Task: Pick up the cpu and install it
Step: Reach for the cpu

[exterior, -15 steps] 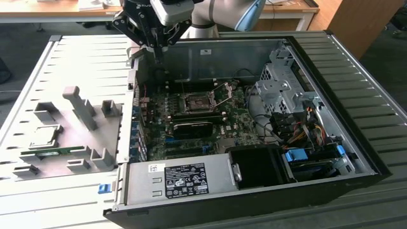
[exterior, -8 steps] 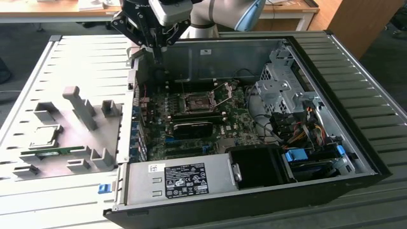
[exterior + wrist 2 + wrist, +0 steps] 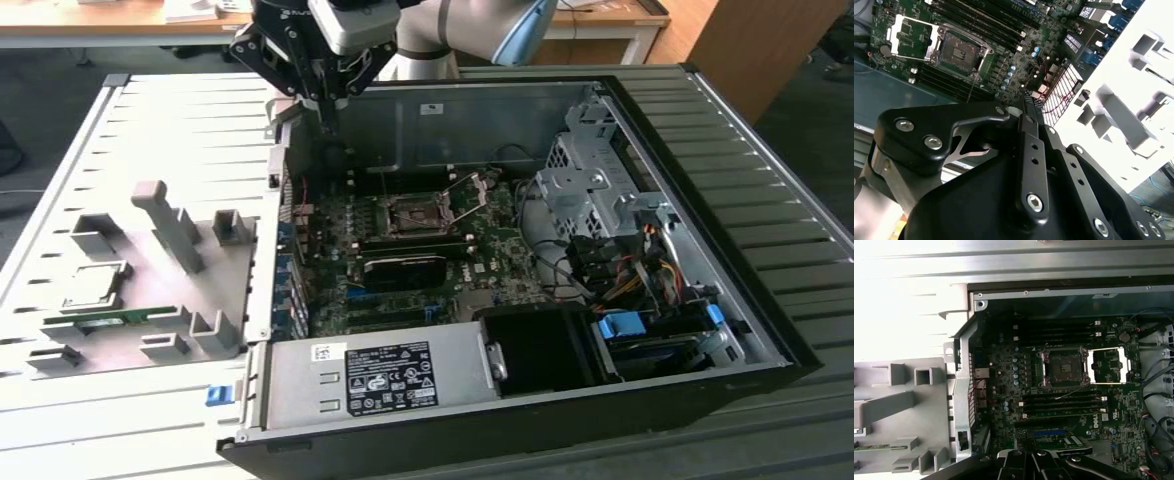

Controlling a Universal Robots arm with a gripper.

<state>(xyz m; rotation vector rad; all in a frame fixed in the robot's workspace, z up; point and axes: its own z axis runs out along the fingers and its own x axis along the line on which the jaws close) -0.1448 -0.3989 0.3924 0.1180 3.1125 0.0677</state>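
The cpu [image 3: 94, 285], a small silver-grey square chip, lies flat in a grey holder [image 3: 147, 290] on the table at the exterior view's left, outside the open computer case. My gripper [image 3: 328, 116] hangs high over the case's back corner on that side, far from the cpu, its black fingers closed together with nothing between them. In the second wrist view the gripper [image 3: 1027, 97] tapers to a shut tip above the board's edge. The motherboard socket [image 3: 411, 213] stands open, its metal lid [image 3: 469, 193] flipped up. Both wrist views show the socket [image 3: 1063, 367] [image 3: 960, 51].
A green memory stick [image 3: 100, 320] rests in the holder just in front of the cpu, among grey upright posts [image 3: 167, 225]. The case wall [image 3: 274, 200] separates holder and motherboard. A drive cage [image 3: 594, 185], cables [image 3: 641, 270] and the power supply [image 3: 380, 375] crowd the case.
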